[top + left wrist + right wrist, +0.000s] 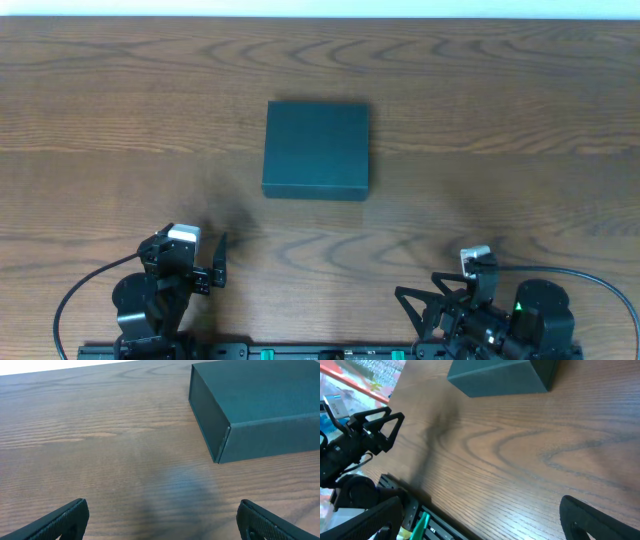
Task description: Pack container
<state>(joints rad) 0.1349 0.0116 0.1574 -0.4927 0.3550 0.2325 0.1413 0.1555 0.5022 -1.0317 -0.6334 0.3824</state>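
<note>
Nearest, left jaws and right jaws stand wide, holding nothing. The matte dark teal-black rectangular box (316, 150), lid shut, lies mid brown wood-grain counter (520, 110), well apart from both. Both wrist views show a corner edge of it.

A matte black rectangular container (316, 150) lies flat at the centre of a brown wood-grain table (520, 110). The left gripper (162, 512) sits at seven o'clock from it and the right gripper (480, 506) at five o'clock. Both are near the table's front edge, well apart from the container.
</note>
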